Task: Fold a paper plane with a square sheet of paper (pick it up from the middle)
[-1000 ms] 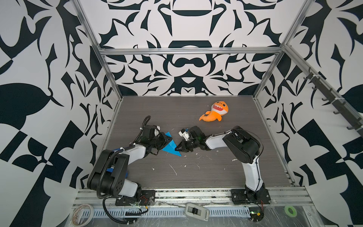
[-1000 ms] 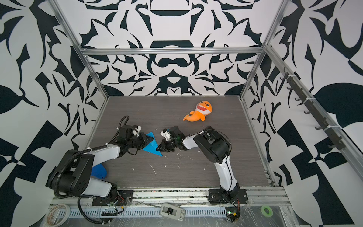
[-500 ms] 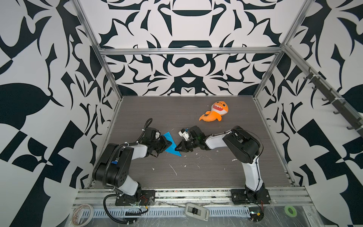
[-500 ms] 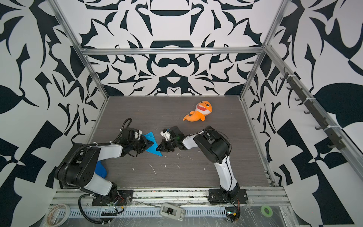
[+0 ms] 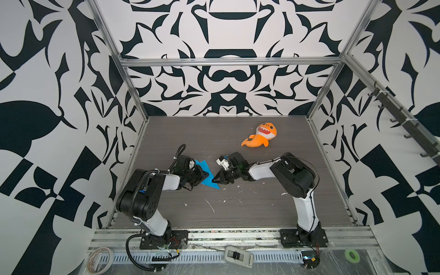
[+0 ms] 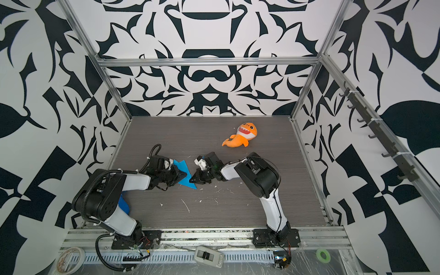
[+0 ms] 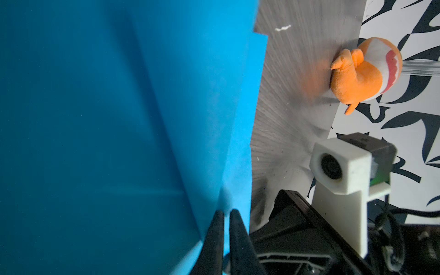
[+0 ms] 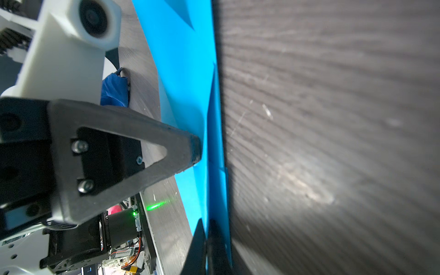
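Where the two arms meet, just left of the worktop's [image 5: 238, 214] middle, one blue sheet of paper [image 5: 202, 166], creased into layered pointed flaps, sits between two grippers. The left gripper [image 7: 226, 212] pinches its left side, and the right gripper [image 8: 206, 221] pinches its near pointed end. One orange shark plush [image 5: 260, 138] lies well apart toward the back. One darker blue object [image 6: 123, 204] shows by the left arm's base.

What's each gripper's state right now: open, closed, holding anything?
Left gripper: closed, pinching the blue paper.
Right gripper: closed, pinching the same blue paper at its edge.
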Motion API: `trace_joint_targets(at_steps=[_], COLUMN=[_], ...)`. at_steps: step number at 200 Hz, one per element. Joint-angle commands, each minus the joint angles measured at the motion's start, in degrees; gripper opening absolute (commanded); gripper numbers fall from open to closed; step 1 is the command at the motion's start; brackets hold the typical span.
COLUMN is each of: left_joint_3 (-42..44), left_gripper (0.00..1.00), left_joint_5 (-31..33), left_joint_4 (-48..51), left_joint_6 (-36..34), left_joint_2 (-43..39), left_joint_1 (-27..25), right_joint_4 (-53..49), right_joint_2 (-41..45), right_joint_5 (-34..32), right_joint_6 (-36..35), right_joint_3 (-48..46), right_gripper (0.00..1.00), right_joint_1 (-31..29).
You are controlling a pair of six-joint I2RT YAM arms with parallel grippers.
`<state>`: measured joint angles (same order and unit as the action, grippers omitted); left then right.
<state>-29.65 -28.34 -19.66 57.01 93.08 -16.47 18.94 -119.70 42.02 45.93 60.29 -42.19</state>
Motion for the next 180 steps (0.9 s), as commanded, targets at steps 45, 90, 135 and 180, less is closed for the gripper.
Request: trace_joint_targets(at_steps=[45, 90, 135, 180], left_joint_3=[2.3, 2.38, 2.48, 2.57], left_gripper=[0.11, 0.11, 0.1, 0.1], left_joint_5=[2.35, 2.66, 2.75, 2.6], left_joint_4=[1.33, 1.16, 1.01, 0.5], left_joint_6=[0.39, 0.56, 0.56, 0.51], left_joint_2=[0.4, 1.18, 1.7, 1.94], left_joint_1=[-0.06, -0.14, -0.12, -0.06], right_joint_4=[-10.49, -9.81, -8.56, -6.78], right_joint_2=[-2.66, 1.25, 9.65, 13.18], right_joint_5=[-5.99, -6.06, -8.54, -8.36], right_joint_6=[-1.9, -1.91, -1.32, 0.08], right_joint_3=[-0.94, -1.03, -4.57, -4.83], right_gripper=[0.11, 0.16, 0.28, 0.31], right_joint_1=[0.1, 0.61, 1.06, 0.72])
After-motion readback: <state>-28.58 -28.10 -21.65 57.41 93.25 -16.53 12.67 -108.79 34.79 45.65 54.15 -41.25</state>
